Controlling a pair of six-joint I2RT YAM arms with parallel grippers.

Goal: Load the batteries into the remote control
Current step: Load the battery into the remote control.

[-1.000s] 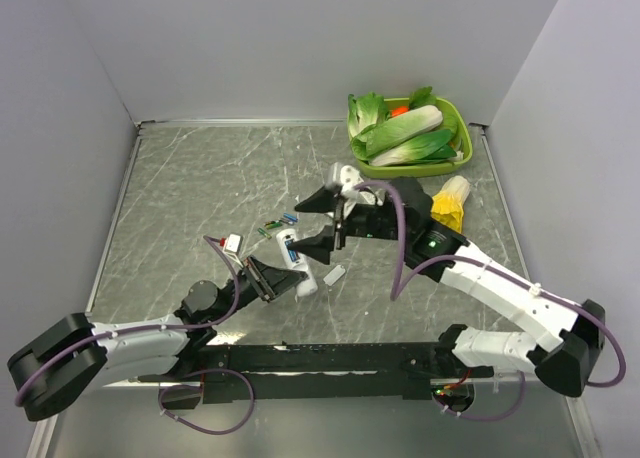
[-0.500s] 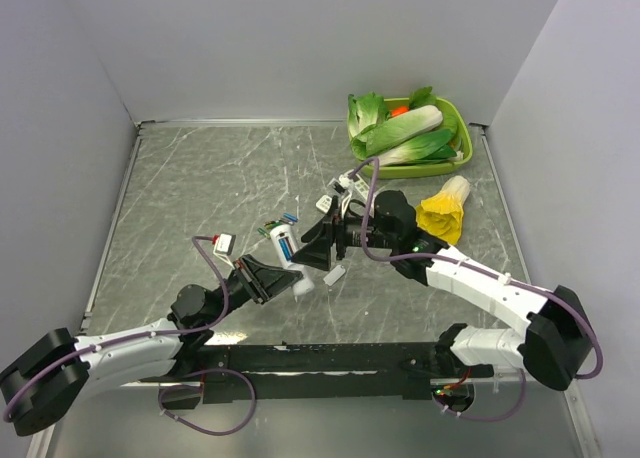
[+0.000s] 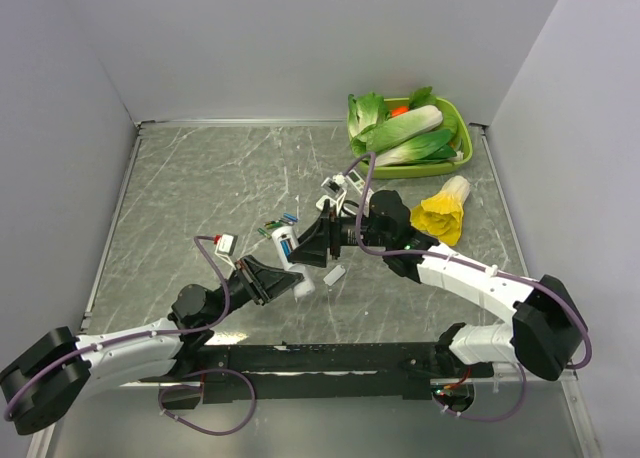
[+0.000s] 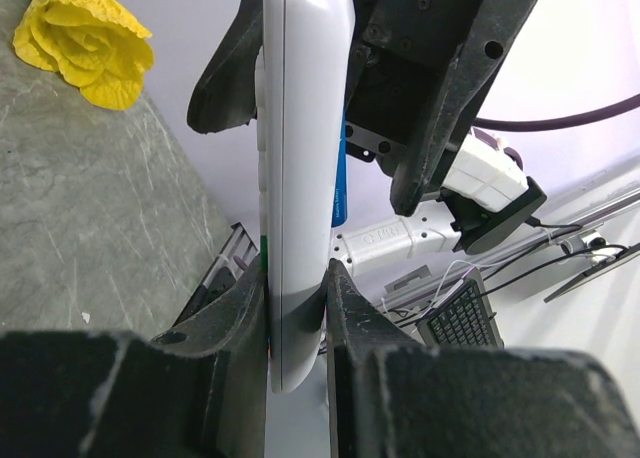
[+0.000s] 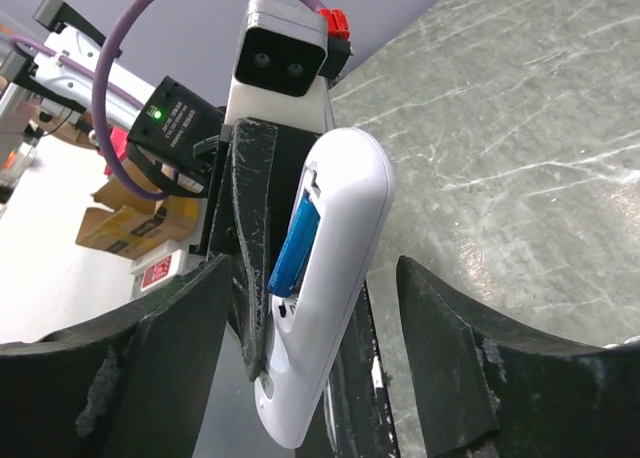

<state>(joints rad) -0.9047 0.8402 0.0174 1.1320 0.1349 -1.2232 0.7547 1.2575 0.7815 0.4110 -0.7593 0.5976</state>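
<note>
- The left gripper (image 4: 297, 293) is clamped on one end of the remote control (image 4: 300, 158), with a finger pressed to each face. It grips the remote just as it did a second ago.
- A blue battery (image 5: 295, 244) sits in the open compartment on the remote's back, which faces the right wrist camera.
- The right gripper (image 5: 315, 268) stands open and holds nothing. Its fingers (image 5: 170, 358) are spread to either side of the remote, with a gap on each side.
- A second ago this gripper hung higher, over the remote. It has since closed in, and the top view now shows its tips at the remote's far end. Little has shifted in the last half second.
- The right arm has folded with that move, and its outer joint now sits closer to the middle of the grey table (image 3: 200, 178).
- A small white cover plate (image 3: 334, 275) lies on the table just right of the remote and has not moved.
- Beyond the remote, a second blue battery (image 3: 290, 218) lies loose near some green-wrapped cells (image 3: 268, 228), where both lay before.
- Farther right are a yellow leafy vegetable (image 3: 440, 208) and a green tray (image 3: 464, 148) of greens, both unchanged.
</note>
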